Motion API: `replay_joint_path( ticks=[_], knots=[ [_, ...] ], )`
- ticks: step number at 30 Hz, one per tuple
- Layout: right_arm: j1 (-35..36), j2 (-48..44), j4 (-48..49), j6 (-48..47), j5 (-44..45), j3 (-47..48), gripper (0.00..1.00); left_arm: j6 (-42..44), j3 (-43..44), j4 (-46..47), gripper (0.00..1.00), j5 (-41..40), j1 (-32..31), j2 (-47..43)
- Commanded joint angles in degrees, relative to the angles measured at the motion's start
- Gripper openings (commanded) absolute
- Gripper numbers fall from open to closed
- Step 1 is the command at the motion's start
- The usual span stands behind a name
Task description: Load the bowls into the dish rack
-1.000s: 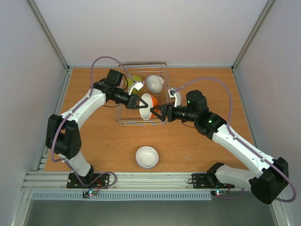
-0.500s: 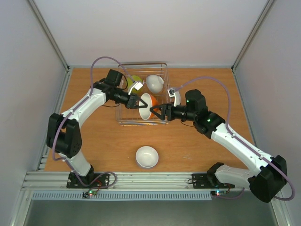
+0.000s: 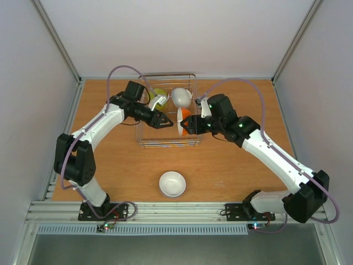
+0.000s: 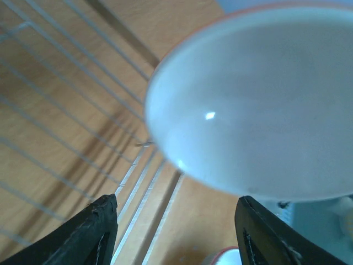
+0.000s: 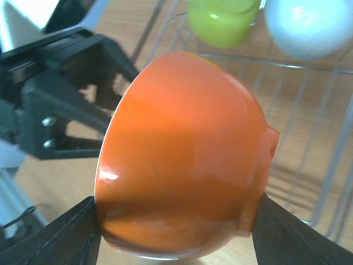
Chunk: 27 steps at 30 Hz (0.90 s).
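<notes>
The orange bowl (image 3: 185,117), white inside, stands on edge over the dish rack (image 3: 144,135). My right gripper (image 3: 186,126) is shut on it, and the right wrist view shows the orange bowl (image 5: 182,149) wedged between both fingers of that gripper (image 5: 179,237). My left gripper (image 3: 161,119) is open just left of the bowl. In the left wrist view its gripper (image 4: 179,234) holds nothing, and the bowl's white inside (image 4: 253,110) hangs above. A yellow-green bowl (image 3: 159,95) and a white bowl (image 3: 181,97) lie at the rack's back. Another white bowl (image 3: 172,184) sits on the table.
The rack's wire floor (image 4: 60,105) and wire side (image 5: 331,165) lie under both grippers. The yellow-green bowl (image 5: 223,22) and the white bowl (image 5: 306,27) sit just beyond the orange one. The left gripper's black fingers (image 5: 60,110) stand close by. Walls enclose the table.
My left gripper has opened and let go of the orange bowl, drawing back slightly. My right gripper has closed in on the bowl and now holds it tipped on edge.
</notes>
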Motion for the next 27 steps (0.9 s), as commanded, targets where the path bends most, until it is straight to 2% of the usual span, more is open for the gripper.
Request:
replay_joint_path(
  ticks=[1, 4, 12, 18, 27],
  knots=[
    [1.04, 5.30, -10.82, -4.46, 11.10, 8.45, 0.01, -0.42, -0.07, 3.96, 0.60, -16.62, 0.14, -5.39],
    [3.11, 10.40, -16.02, -6.16, 17.39, 14.13, 0.02, -1.17, -1.08, 6.18, 0.61, -31.02, 0.57, -7.90],
    [6.94, 24.51, -24.64, -9.12, 30.60, 27.39, 0.01, -2.80, -1.93, 9.11, 0.61, -52.40, 4.77, -10.09],
    [8.35, 33.74, -29.70, -10.82, 36.25, 36.86, 0.01, -2.10, -1.83, 9.14, 0.61, -58.91, 9.10, -11.44],
    [9.13, 46.39, -36.18, -11.96, 38.26, 45.81, 0.02, -1.78, -2.22, 8.16, 0.61, -57.74, 14.49, -12.88]
  ],
)
